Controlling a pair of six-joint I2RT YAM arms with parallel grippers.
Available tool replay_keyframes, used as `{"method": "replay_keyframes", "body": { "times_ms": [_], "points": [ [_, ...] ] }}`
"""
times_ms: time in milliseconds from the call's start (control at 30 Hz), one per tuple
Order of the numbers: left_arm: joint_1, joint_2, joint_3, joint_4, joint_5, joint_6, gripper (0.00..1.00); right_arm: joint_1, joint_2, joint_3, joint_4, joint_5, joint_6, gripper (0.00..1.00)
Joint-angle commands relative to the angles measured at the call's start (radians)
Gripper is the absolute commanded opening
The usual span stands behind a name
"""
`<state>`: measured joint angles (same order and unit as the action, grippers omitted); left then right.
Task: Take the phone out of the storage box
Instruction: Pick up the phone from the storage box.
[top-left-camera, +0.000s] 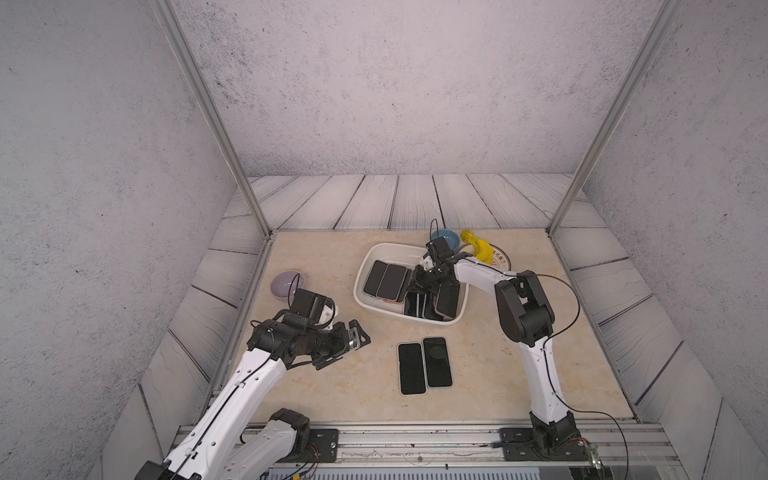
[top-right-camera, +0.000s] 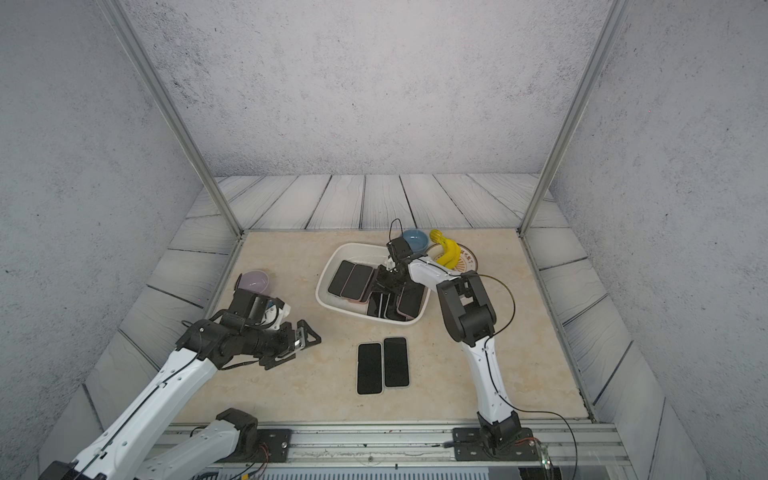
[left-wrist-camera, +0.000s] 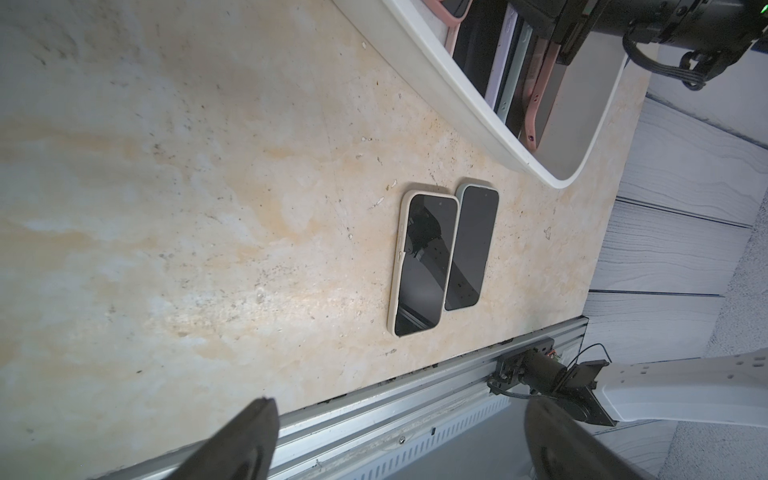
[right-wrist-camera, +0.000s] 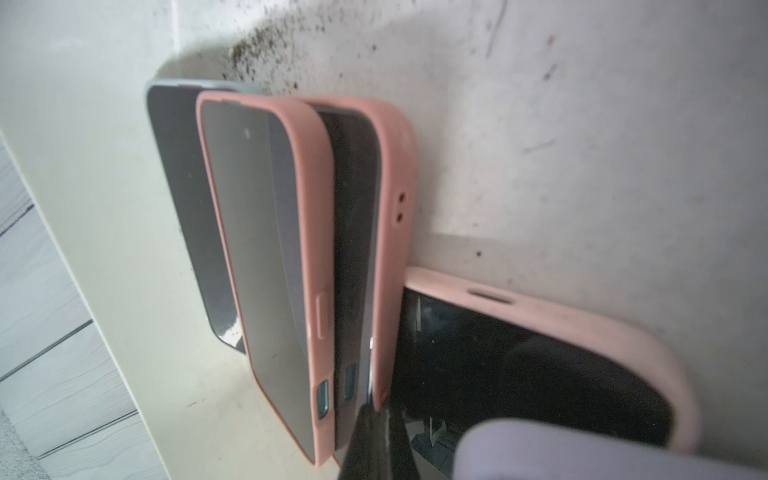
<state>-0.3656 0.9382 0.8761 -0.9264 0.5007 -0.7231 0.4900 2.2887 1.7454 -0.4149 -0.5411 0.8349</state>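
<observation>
Grey speckled walls; beige stone-look table (top-left-camera: 478, 374). White storage box (top-left-camera: 395, 253) sits toward the far side, with a blue bowl (top-left-camera: 444, 239) just behind it.

Box contents: several phones. Some lie overlapped like shingles (top-left-camera: 386, 278) at one end. Others lean on edge (top-left-camera: 434, 307) at the other end, cases touching. Two more phones (top-left-camera: 411, 368) lie flat side by side on the table, clear of the box, so part of the job looks done.

Right gripper (top-left-camera: 422, 289) is down inside the box among the leaning phones, jaws clenched. I cannot tell whether a phone is pinched between them. The wrist view shows both dark fingertips together against a pink-cased phone (right-wrist-camera: 540, 357), with a lilac edge (right-wrist-camera: 582, 453) close by. Left gripper (top-left-camera: 347, 347) hovers over bare table near a lilac bowl (top-left-camera: 286, 284), jaws wide apart, holding nothing.

Risks, as I judge them:
- Jaws may have closed on nothing, or on a thin edge only; a lift would then leave the phone behind or drop it.
- Leaning phones touch; pulling one up could drag or topple a neighbour.
- Smooth cases could slip in a narrow pinch.
- A phone carried low could catch the rim and shift the box.
</observation>
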Motion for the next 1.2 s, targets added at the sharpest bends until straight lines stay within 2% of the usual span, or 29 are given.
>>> {"method": "replay_keyframes", "body": {
  "times_ms": [0,367,833,1000,1167],
  "points": [
    [0.01,-0.008,0.013,-0.026,-0.008,0.018,0.99,0.012,0.009,0.011,0.08,0.044,-0.022,0.0],
    [0.01,0.003,0.012,0.013,-0.004,0.019,0.98,0.011,-0.163,0.001,-0.04,0.153,-0.096,0.0],
    [0.01,0.101,0.032,0.121,0.022,0.025,0.99,-0.015,-0.325,0.02,-0.342,0.311,-0.265,0.0],
    [0.01,0.167,0.031,0.266,0.087,-0.017,0.99,-0.031,-0.424,-0.029,-0.361,0.294,-0.331,0.0],
    [0.005,0.263,0.02,0.495,0.213,-0.103,0.98,-0.034,-0.522,-0.062,-0.407,0.23,-0.37,0.0]
  ]
}}
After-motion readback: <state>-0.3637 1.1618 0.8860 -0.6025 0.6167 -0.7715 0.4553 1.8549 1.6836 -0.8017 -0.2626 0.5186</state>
